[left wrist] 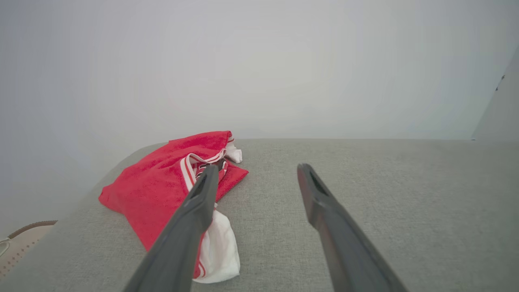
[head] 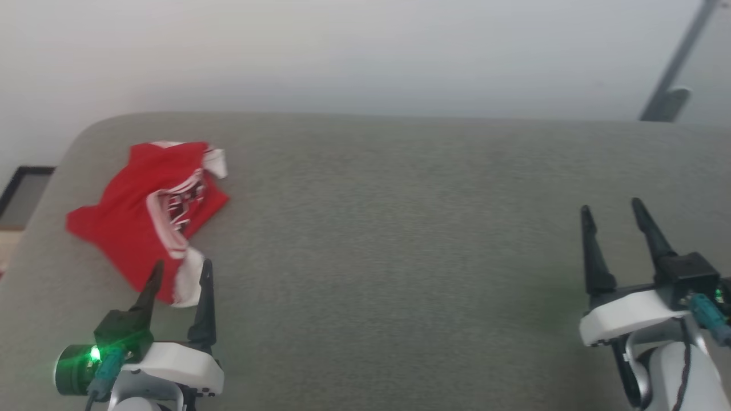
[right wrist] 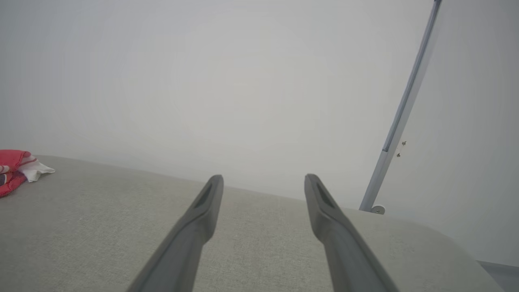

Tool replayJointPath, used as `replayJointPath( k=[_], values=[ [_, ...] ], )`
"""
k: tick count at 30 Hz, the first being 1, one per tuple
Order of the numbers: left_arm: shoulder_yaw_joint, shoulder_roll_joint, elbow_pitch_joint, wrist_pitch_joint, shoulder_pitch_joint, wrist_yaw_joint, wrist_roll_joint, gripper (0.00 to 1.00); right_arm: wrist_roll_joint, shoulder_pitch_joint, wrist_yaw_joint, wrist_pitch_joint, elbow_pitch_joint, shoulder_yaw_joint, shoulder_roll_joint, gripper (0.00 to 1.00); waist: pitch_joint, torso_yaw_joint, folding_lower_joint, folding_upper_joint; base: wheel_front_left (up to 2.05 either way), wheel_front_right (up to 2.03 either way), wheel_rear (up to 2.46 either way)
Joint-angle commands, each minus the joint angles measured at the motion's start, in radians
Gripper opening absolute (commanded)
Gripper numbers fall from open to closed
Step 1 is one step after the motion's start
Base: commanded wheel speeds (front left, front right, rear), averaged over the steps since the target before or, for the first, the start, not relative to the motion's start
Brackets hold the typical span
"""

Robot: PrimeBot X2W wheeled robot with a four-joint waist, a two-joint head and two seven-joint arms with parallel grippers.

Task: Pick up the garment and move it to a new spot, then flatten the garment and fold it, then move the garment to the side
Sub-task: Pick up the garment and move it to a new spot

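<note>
Looking from your left, you find the garment lying crumpled near the far left corner of the grey cushioned surface, red with white sleeves and striped trim. Your left gripper hovers just beside its near white sleeve, fingers spread apart and holding nothing. Well off to the right, your right gripper sits over bare fabric, fingers likewise apart and empty.
</note>
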Motion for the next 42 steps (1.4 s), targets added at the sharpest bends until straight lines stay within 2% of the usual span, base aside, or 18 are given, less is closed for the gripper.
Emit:
replayJointPath(
  k=[1, 17, 24, 30, 33, 38, 42],
  values=[
    [0.008, -0.004, 0.001, -0.006, -0.013, 0.001, -0.011, 1.0, 0.005, -0.002, 0.0, -0.005, 0.001, 0.01, 0.006, 1.0, 0.005, 0.047, 0.0, 0.0, 0.0, 0.0, 0.0],
    [0.042, -0.028, 0.007, -0.006, 0.029, 0.029, -0.016, 1.0, 0.033, -0.028, 0.0, -0.004, 0.049, 0.168, 0.021, 1.0, -0.004, 0.341, 0.0, 0.0, 0.0, 0.0, 0.0],
    [0.052, -0.032, -0.012, -0.006, 0.073, 0.053, -0.036, 1.0, 0.051, -0.024, 0.0, -0.004, 0.069, 0.23, 0.03, 1.0, -0.023, 0.418, 0.0, 0.0, 0.0, 0.0, 0.0],
    [0.041, -0.033, -0.03, -0.006, 0.095, 0.065, -0.061, 1.0, 0.056, -0.034, 0.0, -0.004, 0.078, 0.256, 0.034, 1.0, -0.018, 0.422, 0.0, 0.0, 0.0, 0.0, 0.0],
    [0.031, -0.032, -0.031, -0.006, 0.087, 0.06, -0.064, 1.0, 0.058, -0.045, 0.0, -0.004, 0.079, 0.266, 0.037, 1.0, -0.002, 0.403, 0.0, 0.0, 0.0, 0.0, 0.0],
    [0.013, -0.02, -0.018, -0.006, -0.004, 0.026, -0.038, 1.0, 0.047, -0.076, 0.0, -0.004, 0.077, 0.269, 0.036, 1.0, 0.058, 0.323, 0.0, 0.0, 0.0, 0.0, 0.0],
    [-0.041, 0.05, 0.044, -0.006, -0.146, -0.006, -0.01, 1.0, 0.037, -0.107, 0.0, -0.004, 0.069, 0.257, 0.027, 1.0, 0.13, 0.243, 0.0, 0.0, 0.0, 0.0, 0.0]
  ],
)
